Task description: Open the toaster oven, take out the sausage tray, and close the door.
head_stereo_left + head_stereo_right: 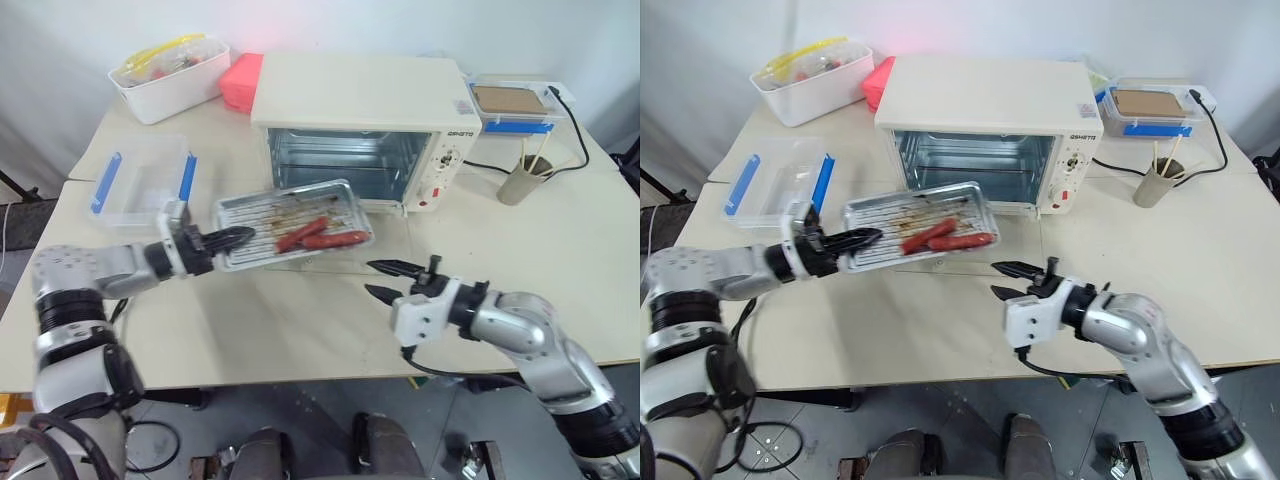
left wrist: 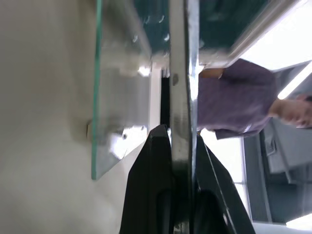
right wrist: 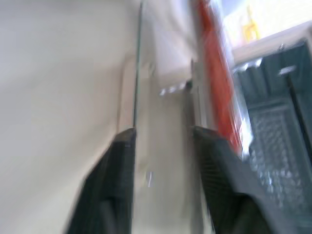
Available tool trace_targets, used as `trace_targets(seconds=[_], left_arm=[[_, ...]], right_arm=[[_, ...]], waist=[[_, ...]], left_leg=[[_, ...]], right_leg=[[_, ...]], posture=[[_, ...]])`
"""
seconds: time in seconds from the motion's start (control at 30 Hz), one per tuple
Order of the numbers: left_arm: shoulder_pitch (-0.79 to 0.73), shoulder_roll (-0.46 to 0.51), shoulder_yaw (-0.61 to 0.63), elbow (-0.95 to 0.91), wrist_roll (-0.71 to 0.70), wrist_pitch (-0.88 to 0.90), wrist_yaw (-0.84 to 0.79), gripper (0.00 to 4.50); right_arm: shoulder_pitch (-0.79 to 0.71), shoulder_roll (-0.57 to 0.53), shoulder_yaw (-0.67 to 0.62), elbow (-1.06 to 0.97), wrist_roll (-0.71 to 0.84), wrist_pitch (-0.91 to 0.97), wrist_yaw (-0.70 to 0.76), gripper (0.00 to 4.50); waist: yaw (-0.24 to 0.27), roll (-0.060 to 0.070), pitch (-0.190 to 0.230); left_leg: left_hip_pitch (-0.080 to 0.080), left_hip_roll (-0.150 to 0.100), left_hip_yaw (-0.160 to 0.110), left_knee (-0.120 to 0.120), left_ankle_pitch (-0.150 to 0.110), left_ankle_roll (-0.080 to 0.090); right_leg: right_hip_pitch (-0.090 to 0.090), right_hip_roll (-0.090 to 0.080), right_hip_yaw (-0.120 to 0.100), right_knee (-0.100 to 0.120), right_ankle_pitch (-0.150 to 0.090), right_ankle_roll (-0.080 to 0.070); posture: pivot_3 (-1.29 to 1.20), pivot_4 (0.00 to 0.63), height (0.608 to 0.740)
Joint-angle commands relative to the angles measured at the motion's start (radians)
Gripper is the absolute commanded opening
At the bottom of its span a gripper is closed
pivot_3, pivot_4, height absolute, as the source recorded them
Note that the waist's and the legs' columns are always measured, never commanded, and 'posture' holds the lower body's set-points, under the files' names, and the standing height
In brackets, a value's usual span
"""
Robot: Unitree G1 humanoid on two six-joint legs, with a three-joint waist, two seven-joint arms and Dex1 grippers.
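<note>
The cream-white toaster oven [image 1: 360,92] stands at the back of the table with its cavity open. Its glass door [image 2: 117,97] lies folded down in front, mostly hidden under the tray in the eye views. The silvery sausage tray [image 1: 290,212], with red sausages [image 1: 322,236] on it, hangs in the air just in front of the oven mouth. My left gripper [image 1: 240,237] is shut on the tray's left rim. My right gripper [image 1: 372,278] is open, empty, and below and to the right of the tray, apart from it.
A clear container with blue clips [image 1: 140,182] sits left of the tray. A white bin [image 1: 170,75] and a pink box [image 1: 240,80] stand at the back left. A blue-lidded box [image 1: 510,102], a paper cup with sticks [image 1: 522,180] and a cable are at the right. A person [image 2: 234,97] shows only in the left wrist view.
</note>
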Motion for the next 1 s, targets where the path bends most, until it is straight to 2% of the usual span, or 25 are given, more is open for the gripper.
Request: trace_targets(seconds=[0.03,0.17,0.27,0.37,0.5,0.67,0.8,1.0], left_arm=[[0.11,0.073,-0.024,-0.036,-0.179,0.006,0.0,0.0],[0.247,0.12,0.025,-0.087,-0.315,0.006,0.04,0.0],[0.374,0.124,0.122,-0.126,-0.387,-0.003,0.091,0.0],[0.5,0.088,0.206,-0.192,-0.514,-0.08,0.187,0.0],[0.637,0.012,0.248,-0.339,-0.701,-0.233,0.335,0.0],[0.737,-0.156,0.364,-0.529,-0.717,-0.376,0.436,0.0],[0.788,-0.334,0.465,-0.694,-0.717,-0.494,0.529,0.0],[0.826,-0.409,0.449,-0.797,-0.717,-0.528,0.571,0.0]], right_arm=[[0.048,-0.054,-0.133,0.072,0.086,-0.093,-0.026,1.95],[0.092,-0.09,-0.214,0.238,0.162,-0.182,-0.024,1.03],[0.083,-0.081,-0.222,0.394,0.29,-0.218,0.051,0.07],[0.042,-0.046,-0.197,0.515,0.427,-0.205,0.161,0.03],[-0.026,0.01,-0.168,0.624,0.538,-0.15,0.296,0.03],[-0.107,0.088,-0.126,0.705,0.581,-0.019,0.375,0.03],[-0.198,0.167,-0.099,0.767,0.568,-0.013,0.405,0.03],[-0.231,0.209,-0.149,0.688,0.635,0.043,0.397,0.03]], waist=[[0.002,0.0,0.0],[0.008,-0.001,0.0],[0.004,-0.001,0.0],[0.0,-0.001,0.0],[0.0,-0.001,0.0],[0.004,-0.001,0.0],[0.003,0.0,-0.001],[0.01,-0.001,-0.001]], left_leg=[[0.0,0.0,0.0,0.0,0.0,0.0],[0.0,0.0,-0.001,0.003,0.0,0.0],[0.0,0.0,-0.001,0.003,0.0,0.0],[0.001,0.0,-0.001,0.002,0.0,0.0],[0.002,0.003,-0.001,0.002,0.0,0.0],[0.002,0.002,-0.003,0.004,0.0,0.0],[0.002,0.001,-0.002,0.004,0.0,0.001],[0.001,-0.001,-0.003,0.004,0.0,0.001]], right_leg=[[0.0,0.0,0.0,0.0,0.0,0.0],[0.001,-0.001,0.001,0.0,0.0,0.0],[0.002,-0.002,0.001,0.001,0.0,0.0],[0.002,-0.003,0.001,0.001,0.0,-0.001],[0.002,-0.004,0.002,0.003,-0.001,-0.001],[0.004,-0.006,0.004,0.004,-0.001,-0.001],[0.003,-0.006,0.003,0.003,0.0,-0.001],[0.003,-0.005,0.003,0.003,0.0,-0.001]], posture=[[0.0,0.15,0.74],[0.0,0.15,0.74],[0.0,0.15,0.74],[0.0,0.15,0.74],[0.0,0.15,0.74],[0.0,0.15,0.74],[0.0,0.15,0.74],[0.0,0.15,0.74]])
